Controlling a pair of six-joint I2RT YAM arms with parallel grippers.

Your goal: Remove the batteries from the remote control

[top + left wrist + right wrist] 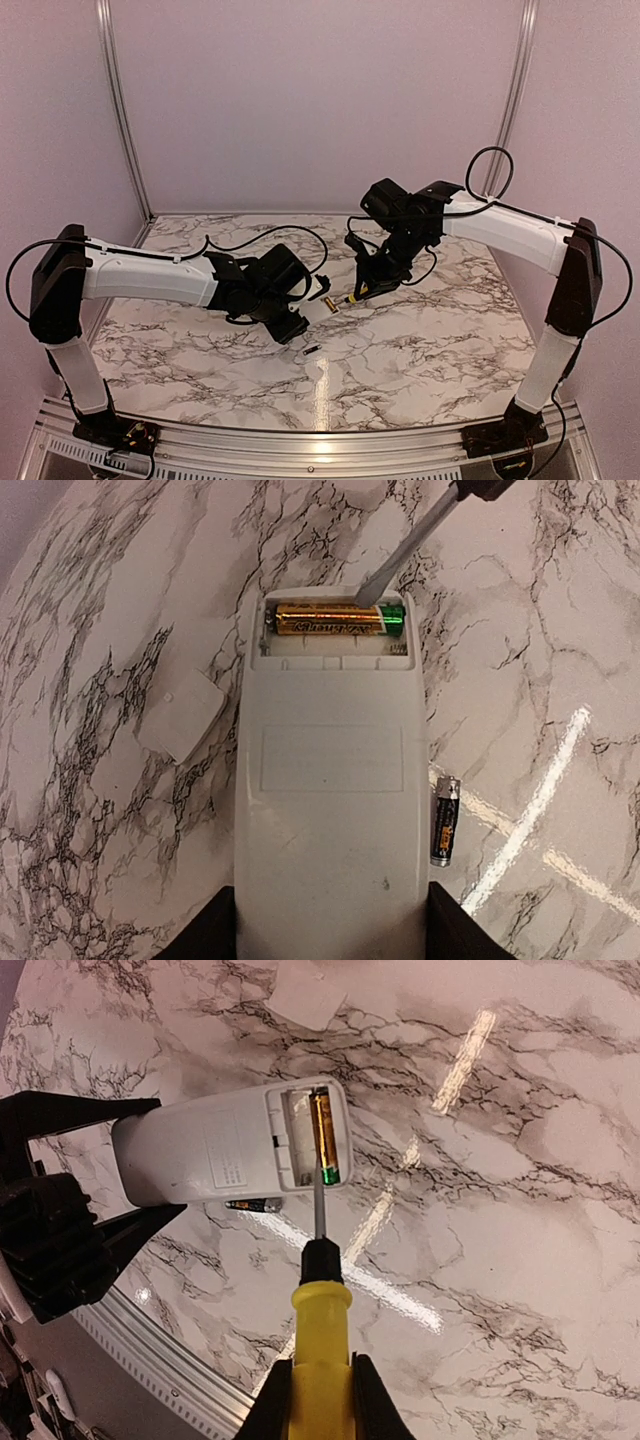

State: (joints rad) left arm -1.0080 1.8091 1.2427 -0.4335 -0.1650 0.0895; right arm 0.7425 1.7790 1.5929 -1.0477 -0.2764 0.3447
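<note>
My left gripper (330,942) is shut on the near end of the white remote control (330,810), held back side up above the table. Its battery recess is open at the far end, with the gold battery (335,620) still lying in it. My right gripper (322,1400) is shut on the yellow-handled screwdriver (322,1330), whose tip touches the green end of the gold battery (324,1132). The dark battery (445,820) lies loose on the marble, in front of the remote. It also shows in the top view (311,350).
The white battery cover (180,715) lies flat on the marble behind the remote. The aluminium rail (150,1360) runs along the table's near edge. Both arms meet over the table's middle (330,300).
</note>
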